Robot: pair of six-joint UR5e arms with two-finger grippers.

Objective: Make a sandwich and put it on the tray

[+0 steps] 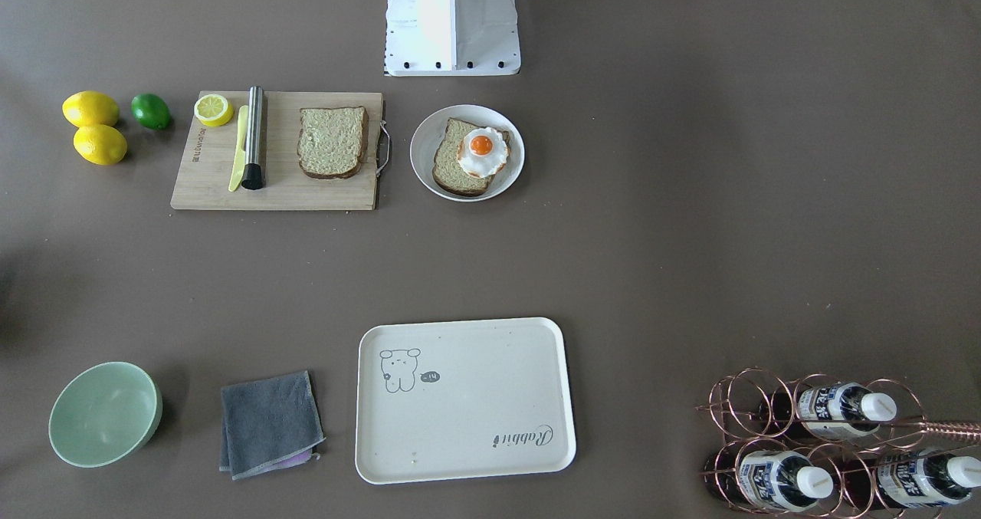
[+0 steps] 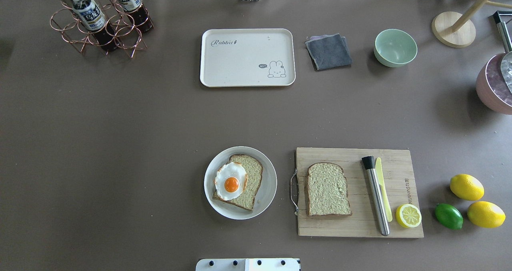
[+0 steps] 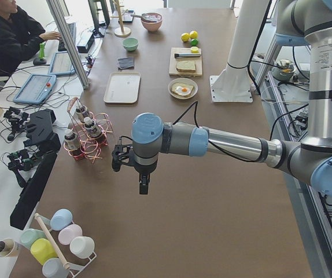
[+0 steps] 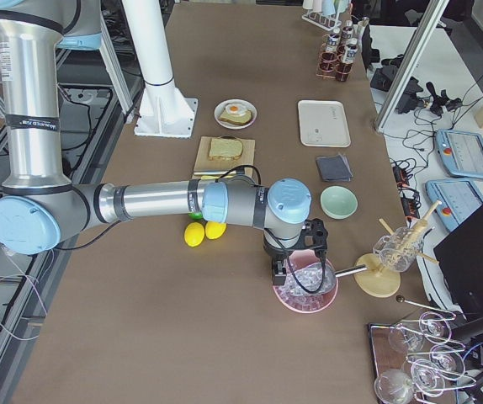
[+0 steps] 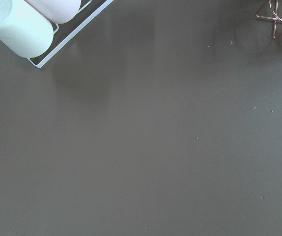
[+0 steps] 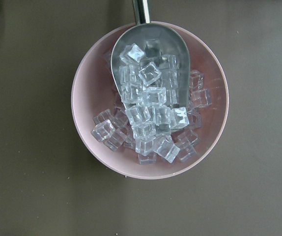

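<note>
One bread slice [image 2: 249,187] lies on a round white plate [image 2: 269,191] with the fried egg [image 2: 231,181] on top of it. The second bread slice [image 2: 328,189] lies flat on the bamboo cutting board [image 2: 360,223]. The cream tray [image 2: 240,63] stands bare at the far side of the table. My left gripper [image 3: 144,185] hangs over bare table near the bottle rack, far from the food. My right gripper [image 4: 282,273] hangs over a pink bowl of ice [image 6: 148,98]. Neither wrist view shows fingers, so I cannot tell whether either gripper is open or shut.
On the board lie a steel cylinder [image 2: 376,195], a yellow knife [image 2: 383,191] and a lemon half [image 2: 408,215]. Two lemons [image 2: 466,186] and a lime [image 2: 449,216] lie beside it. A grey cloth [image 2: 329,51], green bowl [image 2: 395,47] and copper bottle rack [image 2: 100,21] stand along the far edge.
</note>
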